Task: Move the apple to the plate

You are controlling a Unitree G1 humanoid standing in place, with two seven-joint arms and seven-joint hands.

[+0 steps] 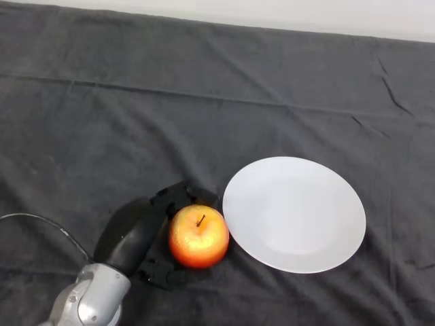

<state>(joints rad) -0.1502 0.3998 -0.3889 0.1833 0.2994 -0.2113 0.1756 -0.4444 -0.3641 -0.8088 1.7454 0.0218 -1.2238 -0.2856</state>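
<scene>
A red and yellow apple [198,236] with a dark stem stands on the dark cloth, just left of a white plate [294,213] and about touching its left rim. My left hand [139,231] is right against the apple's left side. Its black fingers curl round the apple above, near its top left, and below, at its lower left. The plate holds nothing.
The dark cloth [204,102] covers the whole table and has a few creases. A pale wall runs along the far edge at the top.
</scene>
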